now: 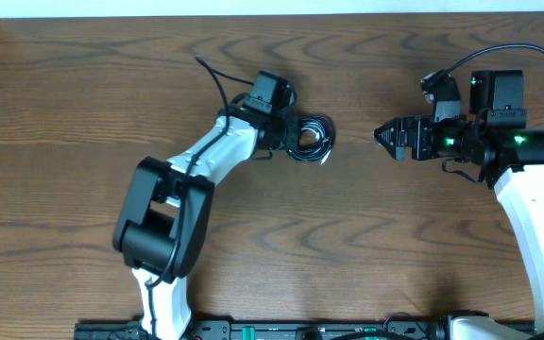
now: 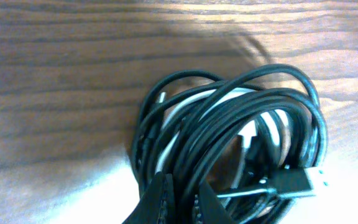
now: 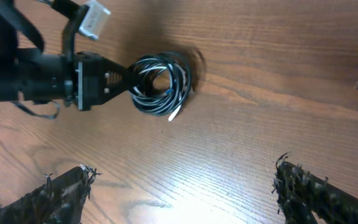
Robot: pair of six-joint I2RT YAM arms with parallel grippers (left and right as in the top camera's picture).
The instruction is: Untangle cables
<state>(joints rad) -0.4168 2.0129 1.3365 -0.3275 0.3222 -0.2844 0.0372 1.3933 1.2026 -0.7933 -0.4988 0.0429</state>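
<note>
Currently: cables point(image 1: 310, 139), one coil at 12 o'clock of table point(image 1: 272, 264) centre; left gripper point(image 2: 178, 202) pinched shut on its 9 o'clock rim, right gripper point(image 1: 385, 135) agape, empty, at 3 o'clock; risk: several strands caught together, so pulling likely drags the whole coil and tightens the tangle.

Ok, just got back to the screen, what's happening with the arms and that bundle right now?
The left end effector is shut on one edge of the cable coil, which is held just above the wooden table as one tight bundle, mostly black with a white cord running through it. The right end effector is open and points at the coil from the other side, apart from it and holding nothing. No strand is pulled free yet.
</note>
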